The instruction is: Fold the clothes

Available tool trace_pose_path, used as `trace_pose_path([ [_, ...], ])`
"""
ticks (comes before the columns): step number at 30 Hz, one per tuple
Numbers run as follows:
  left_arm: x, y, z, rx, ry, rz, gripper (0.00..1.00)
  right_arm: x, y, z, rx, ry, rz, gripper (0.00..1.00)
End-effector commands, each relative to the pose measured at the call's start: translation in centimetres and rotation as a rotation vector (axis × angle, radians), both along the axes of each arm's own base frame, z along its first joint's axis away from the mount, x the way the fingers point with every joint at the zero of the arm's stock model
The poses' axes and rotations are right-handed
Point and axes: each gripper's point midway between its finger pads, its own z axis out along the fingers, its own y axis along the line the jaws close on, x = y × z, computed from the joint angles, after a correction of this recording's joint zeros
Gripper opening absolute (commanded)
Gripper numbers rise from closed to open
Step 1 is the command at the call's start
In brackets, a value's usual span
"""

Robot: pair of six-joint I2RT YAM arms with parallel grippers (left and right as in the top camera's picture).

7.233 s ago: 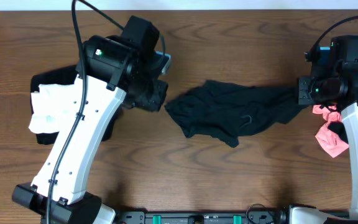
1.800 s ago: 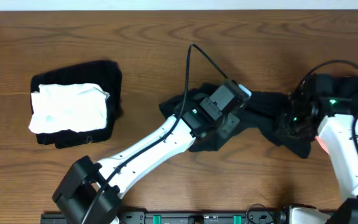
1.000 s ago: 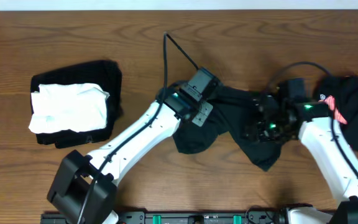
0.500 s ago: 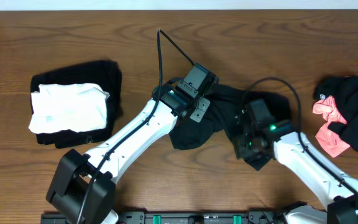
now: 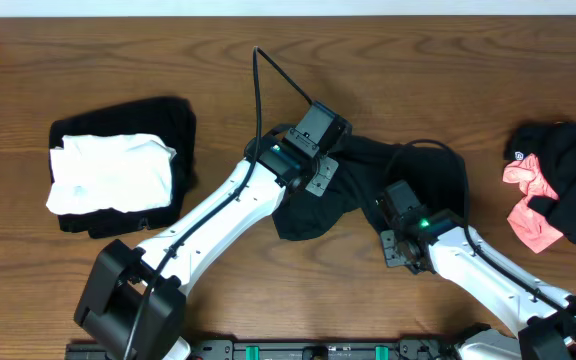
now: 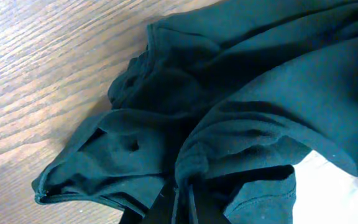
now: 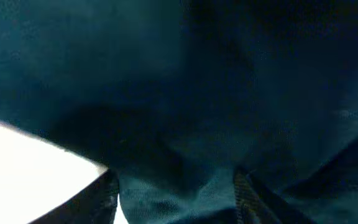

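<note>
A black garment [image 5: 368, 165] lies crumpled at the table's middle. My left gripper [image 6: 182, 200] is shut on a pinched fold of it, near its left part, with more dark cloth [image 6: 253, 106] spread beyond and bare wood at the upper left. My right gripper [image 7: 176, 199] is pressed into the same garment at its front right edge. Its fingers [image 7: 107, 196] stand apart, and cloth fills the gap between them. In the overhead view the right wrist [image 5: 403, 215] covers that spot.
A folded stack [image 5: 118, 170], white on black, rests at the left. A loose pile of black and pink clothes [image 5: 548, 195] lies at the far right. Wood shows along the front between the two arm bases.
The right arm has swung left and toward the front, pulling the garment's right part with it and uncovering the pile at the right. Its fingers have opened. The left gripper has held its pinch.
</note>
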Motion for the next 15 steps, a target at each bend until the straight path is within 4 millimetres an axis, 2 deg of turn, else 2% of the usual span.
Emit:
trace_pose_path([
  [1,0.47,0.16,0.41,0.008,-0.020,-0.001,0.06,0.13,-1.60,0.26,-0.086,-0.040,-0.058,0.43],
  [6,0.46,0.17,0.40,0.008,-0.020,-0.001,0.06,0.04,-1.51,0.17,-0.084,-0.031,-0.055,0.18],
  [11,0.46,0.17,0.40,0.008,-0.020,-0.001,0.06,0.37,-1.29,0.53,-0.076,-0.039,-0.055,0.01],
  [15,0.47,0.17,0.40,0.008,-0.020,-0.001,0.06,0.30,-0.77,0.78,-0.042,-0.039,-0.048,0.01],
])
